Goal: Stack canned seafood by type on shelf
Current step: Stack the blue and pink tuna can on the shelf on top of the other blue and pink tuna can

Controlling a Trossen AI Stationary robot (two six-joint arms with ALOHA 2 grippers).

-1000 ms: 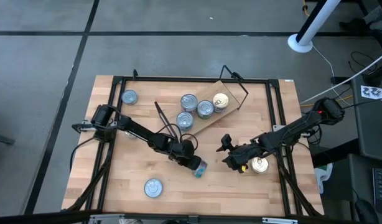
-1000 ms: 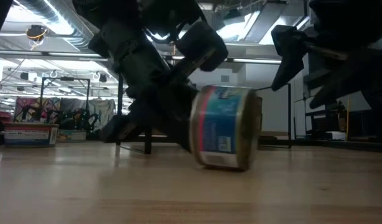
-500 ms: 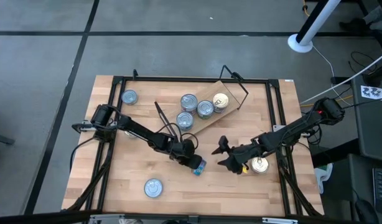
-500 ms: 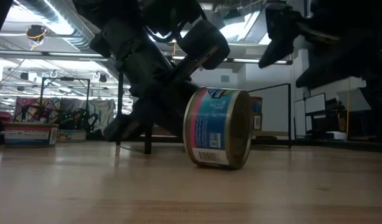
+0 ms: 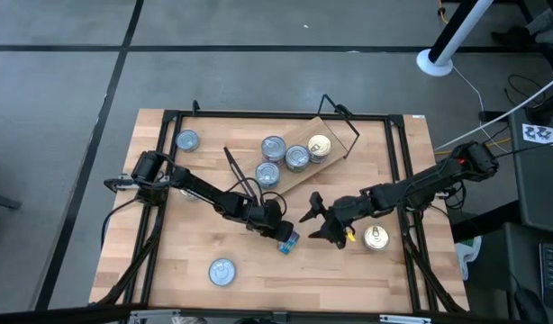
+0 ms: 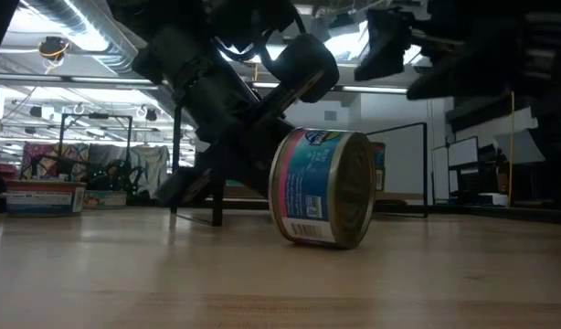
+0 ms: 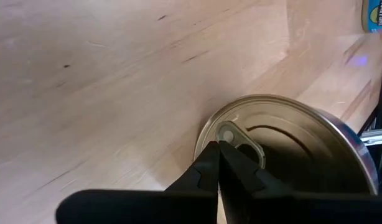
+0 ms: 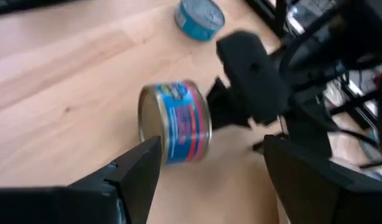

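Observation:
A blue-labelled tin (image 5: 287, 241) lies on its side on the tabletop, its curved wall on the wood (image 6: 326, 187). My left gripper (image 5: 275, 225) is shut, and its tips (image 7: 217, 146) are at the tin's pull-ring lid. My right gripper (image 5: 314, 222) is open and hovers just right of the tin, which shows between its fingers (image 8: 211, 143) in the right wrist view. The shelf (image 5: 305, 162), a slanted plank, carries three silvery-topped tins and a gold one (image 5: 319, 146). My left gripper's shut fingertips meet the tin's lid at the pull ring (image 7: 228, 135), near the lid's rim. They slant down at it from the table's left. The tin (image 7: 290, 149) lies on its side on the wood. Whether the tips press or only touch, I cannot tell.
A gold tin (image 5: 376, 238) stands beside my right arm. A silvery-topped tin (image 5: 222, 271) sits near the near edge and another (image 5: 186, 140) at the far left. Black wire shelf legs (image 5: 344, 121) stick out beside the plank. Bare wood lies between the tins.
The blue-labelled tin, already on its side a second ago, has turned and shifted a little. My right gripper has moved toward the table's left, closer to the tin, staying open. My left gripper has stayed shut at the tin.

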